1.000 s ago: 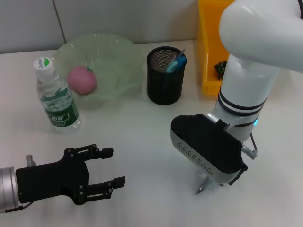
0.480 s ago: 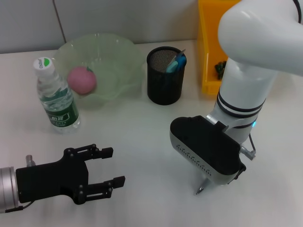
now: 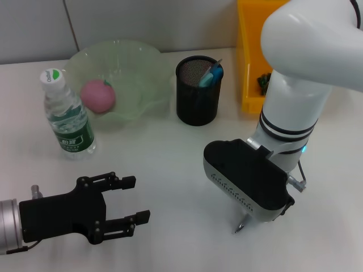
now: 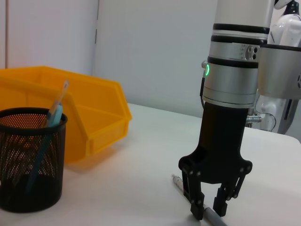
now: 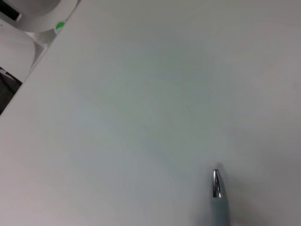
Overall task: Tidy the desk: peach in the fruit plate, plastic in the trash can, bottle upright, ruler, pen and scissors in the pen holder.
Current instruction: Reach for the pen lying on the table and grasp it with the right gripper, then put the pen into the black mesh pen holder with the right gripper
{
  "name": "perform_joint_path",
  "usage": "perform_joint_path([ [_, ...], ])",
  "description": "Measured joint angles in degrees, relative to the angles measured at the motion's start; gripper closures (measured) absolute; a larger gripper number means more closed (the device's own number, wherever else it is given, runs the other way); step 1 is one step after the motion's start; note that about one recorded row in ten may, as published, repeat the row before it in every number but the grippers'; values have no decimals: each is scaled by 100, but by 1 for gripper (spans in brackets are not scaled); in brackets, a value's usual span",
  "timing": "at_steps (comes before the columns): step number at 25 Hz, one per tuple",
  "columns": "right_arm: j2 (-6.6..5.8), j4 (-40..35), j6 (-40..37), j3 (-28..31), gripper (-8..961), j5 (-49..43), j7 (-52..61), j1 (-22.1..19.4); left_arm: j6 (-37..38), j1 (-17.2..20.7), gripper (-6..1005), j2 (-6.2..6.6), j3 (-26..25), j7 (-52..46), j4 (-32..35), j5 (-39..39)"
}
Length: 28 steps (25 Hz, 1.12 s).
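Note:
A silver pen (image 4: 178, 181) lies on the white table near the front right; its tip shows in the head view (image 3: 239, 228) and the right wrist view (image 5: 217, 188). My right gripper (image 4: 209, 210) points straight down over it, one finger on each side, part open just above the table. In the head view the black and grey wrist housing (image 3: 247, 178) hides that gripper. My left gripper (image 3: 131, 199) is open and empty, low at the front left. The black mesh pen holder (image 3: 197, 90) holds blue-handled items (image 3: 211, 75). The pink peach (image 3: 97, 95) lies in the green plate (image 3: 148, 59). The bottle (image 3: 67, 116) stands upright.
A yellow bin (image 3: 249, 62) stands at the back right, just right of the pen holder; it also shows in the left wrist view (image 4: 94, 117) behind the holder (image 4: 28, 160). The bottle stands just left of the plate.
The right wrist has edged very slightly. The pen tip, the left gripper and all other objects are where they were.

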Motion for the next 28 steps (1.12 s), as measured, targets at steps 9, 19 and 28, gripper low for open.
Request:
perform_joint_path([
  [9,0,4,0,0,617,-5,10,0,0,-19,246,0,0,0,0,0],
  [19,0,24,27,0,693,-16,10,0,0,-8,246,0,0,0,0,-56],
  [28,-16,-87,0,142,807,7,-5,-9,0,-20,246,0,0,0,-55,-93],
])
